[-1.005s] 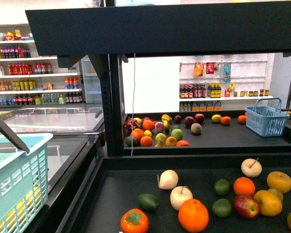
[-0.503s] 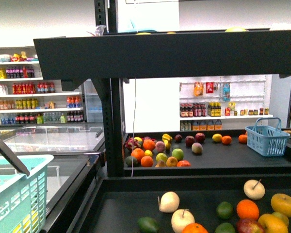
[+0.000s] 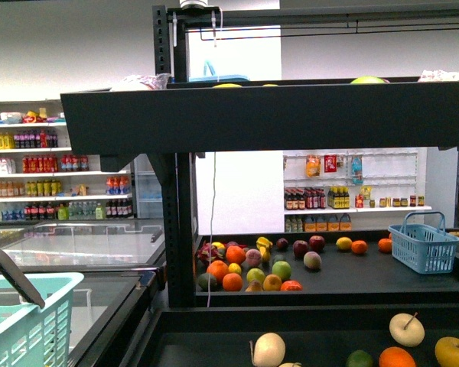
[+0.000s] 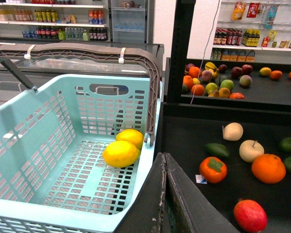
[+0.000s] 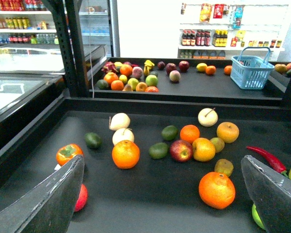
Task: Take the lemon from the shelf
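The shelf [image 3: 180,229] is a black-framed tiered stand with fruit in black trays. Above the front edge of its top tray [image 3: 275,115] only the yellow tops of three fruits [image 3: 226,85] [image 3: 367,79] show; I cannot tell what they are. A small yellow fruit [image 3: 235,268] lies in the pile on the far tray. Two lemons [image 4: 121,153] lie in the pale teal basket [image 4: 29,141]. My left gripper [image 4: 163,158] is shut and empty, beside the basket's rim. My right gripper [image 5: 162,162] is open and empty over the lower tray [image 5: 150,194].
The lower tray holds oranges [image 5: 125,154], cream apples [image 5: 208,116], limes, a persimmon [image 5: 68,153] and a red chilli [image 5: 266,156]. A blue basket [image 3: 422,246] stands on the far tray. White wall shelves with bottles [image 3: 53,164] and a glass-topped freezer [image 3: 84,245] are at the left.
The front view has risen: the top tray sits lower in the picture and things on it now show, while the lower tray's fruit has slid down towards the bottom edge.
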Robot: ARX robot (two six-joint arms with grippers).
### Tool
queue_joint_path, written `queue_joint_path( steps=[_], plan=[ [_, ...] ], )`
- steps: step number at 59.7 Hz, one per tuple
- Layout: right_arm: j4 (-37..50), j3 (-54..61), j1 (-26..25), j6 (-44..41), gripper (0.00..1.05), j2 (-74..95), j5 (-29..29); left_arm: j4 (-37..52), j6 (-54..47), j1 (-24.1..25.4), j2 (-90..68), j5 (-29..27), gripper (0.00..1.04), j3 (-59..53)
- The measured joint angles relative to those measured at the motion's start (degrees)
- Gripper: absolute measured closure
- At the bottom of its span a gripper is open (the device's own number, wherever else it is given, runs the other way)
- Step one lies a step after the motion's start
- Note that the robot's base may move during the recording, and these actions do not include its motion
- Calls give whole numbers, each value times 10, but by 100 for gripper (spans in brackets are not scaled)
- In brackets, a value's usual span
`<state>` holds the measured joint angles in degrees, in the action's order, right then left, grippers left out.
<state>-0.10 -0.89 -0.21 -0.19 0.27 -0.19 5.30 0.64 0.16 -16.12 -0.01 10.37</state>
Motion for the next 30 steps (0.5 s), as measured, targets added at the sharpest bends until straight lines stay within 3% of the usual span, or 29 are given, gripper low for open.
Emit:
queue_joint_path(
  steps=[13,18,30],
  plan=[
    [0,0,0,0,7,0,0,3,0,0,36,0,102,-38],
    [0,0,0,0,7,0,0,-52,0,0,94,0,102,-47],
    [0,0,0,0,7,0,0,-57,0,0,125,0,102,-63]
  ],
)
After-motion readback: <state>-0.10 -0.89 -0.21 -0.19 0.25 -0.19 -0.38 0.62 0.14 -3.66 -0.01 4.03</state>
